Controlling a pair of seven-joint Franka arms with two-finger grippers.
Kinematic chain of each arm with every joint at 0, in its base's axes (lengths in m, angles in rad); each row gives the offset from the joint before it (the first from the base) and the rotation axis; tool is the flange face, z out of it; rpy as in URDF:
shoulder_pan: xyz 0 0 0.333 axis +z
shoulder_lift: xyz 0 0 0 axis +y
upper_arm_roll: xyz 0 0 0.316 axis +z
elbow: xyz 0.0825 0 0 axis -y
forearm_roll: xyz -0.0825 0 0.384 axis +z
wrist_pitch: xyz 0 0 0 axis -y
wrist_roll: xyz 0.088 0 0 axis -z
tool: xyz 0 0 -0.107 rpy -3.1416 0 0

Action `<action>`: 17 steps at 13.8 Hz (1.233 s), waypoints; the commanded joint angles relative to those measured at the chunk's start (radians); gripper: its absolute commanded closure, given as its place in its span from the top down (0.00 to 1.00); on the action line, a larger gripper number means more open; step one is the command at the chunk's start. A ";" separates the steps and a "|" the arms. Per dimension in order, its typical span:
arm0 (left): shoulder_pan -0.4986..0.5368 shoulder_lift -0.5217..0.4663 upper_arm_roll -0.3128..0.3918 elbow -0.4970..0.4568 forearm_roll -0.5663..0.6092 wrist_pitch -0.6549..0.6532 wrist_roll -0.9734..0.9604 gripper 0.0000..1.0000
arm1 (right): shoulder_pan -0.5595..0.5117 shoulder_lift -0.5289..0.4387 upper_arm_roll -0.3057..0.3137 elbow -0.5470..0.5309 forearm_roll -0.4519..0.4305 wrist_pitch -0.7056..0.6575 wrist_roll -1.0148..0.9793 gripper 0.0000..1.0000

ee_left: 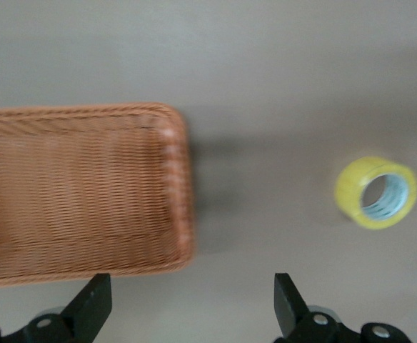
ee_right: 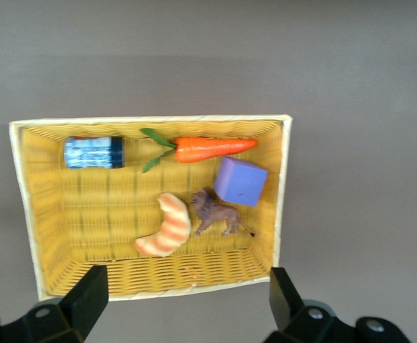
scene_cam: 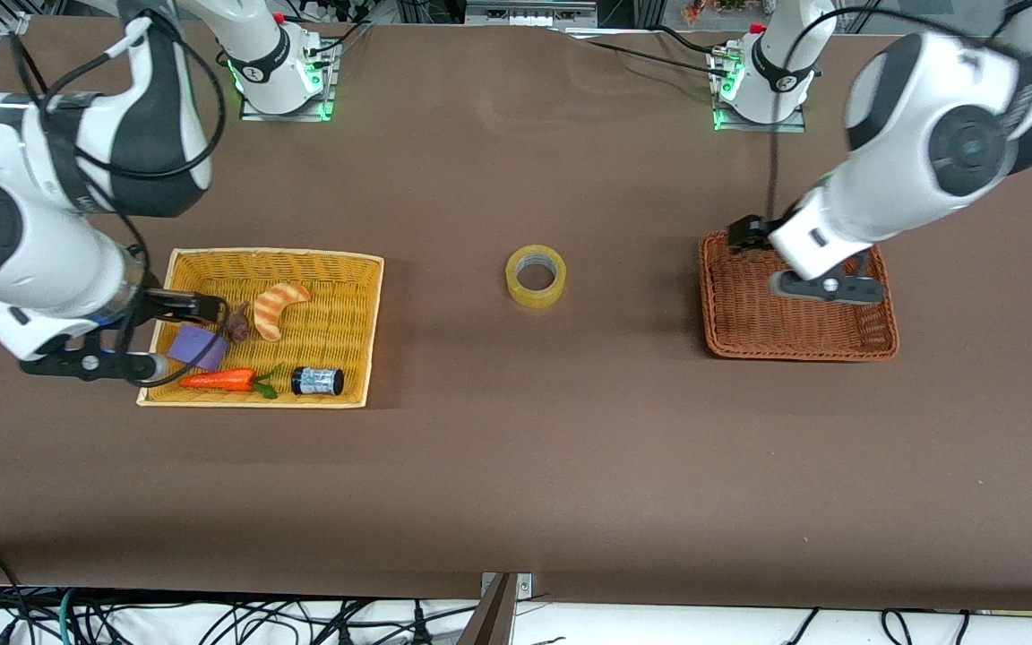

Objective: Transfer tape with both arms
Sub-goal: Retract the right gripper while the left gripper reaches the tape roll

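Two baskets sit on the brown desk (scene_cam: 516, 466), one toward each arm's end, with the tape (scene_cam: 536, 276) lying on the bare desk between them, well apart from both. Tape rests on its flat side, hole up, nothing touching it; the left wrist view also shows it (ee_left: 377, 193) beside the brown basket.

Left claw (scene_cam: 825, 285) hangs over the brown basket (scene_cam: 749, 336) at the left arm's end of the desk. Fingers (ee_left: 94, 304) spread wide, nothing between them. Brown basket holds nothing visible.

Right claw (scene_cam: 113, 354) hangs over the edge of the yellow basket (scene_cam: 364, 331) at the right arm's end, on the side away from the tape. Fingers (ee_right: 91, 293) also wide, holding nothing.

Yellow basket contents: orange-striped bread (scene_cam: 279, 309) near the middle, small brown animal figure (scene_cam: 237, 321) just beside it, purple block (scene_cam: 194, 343) next to the figure and partly under the right claw. Carrot (scene_cam: 219, 380) with green leaves lies along the basket side nearer the front camera, black cylinder (scene_cam: 317, 381) with pale label on its side just beside the carrot's leafy end. Same five items show in the right wrist view: bread (ee_right: 167, 227), figure (ee_right: 215, 213), block (ee_right: 240, 181), carrot (ee_right: 212, 148), cylinder (ee_right: 93, 152).

Both arm bases stand along the far edge of the desk with green lights on.
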 commanded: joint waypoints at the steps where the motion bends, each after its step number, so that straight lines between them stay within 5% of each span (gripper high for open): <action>1: -0.018 0.024 -0.089 -0.121 -0.041 0.209 -0.161 1.00 | -0.020 -0.051 -0.017 -0.024 0.025 -0.009 -0.009 1.00; 3: -0.085 0.116 -0.098 -0.116 -0.041 0.336 -0.282 1.00 | -0.151 -0.109 0.035 -0.041 0.109 -0.003 -0.014 1.00; 7: -0.199 0.279 -0.098 -0.104 -0.043 0.565 -0.393 1.00 | -0.451 -0.273 0.265 -0.195 0.099 0.011 -0.188 1.00; 10: -0.245 0.391 -0.098 -0.057 -0.041 0.650 -0.491 1.00 | -0.560 -0.413 0.485 -0.372 -0.092 0.100 -0.187 1.00; 17: -0.303 0.451 -0.098 -0.050 -0.029 0.673 -0.534 1.00 | -0.583 -0.488 0.524 -0.378 -0.095 0.093 -0.189 1.00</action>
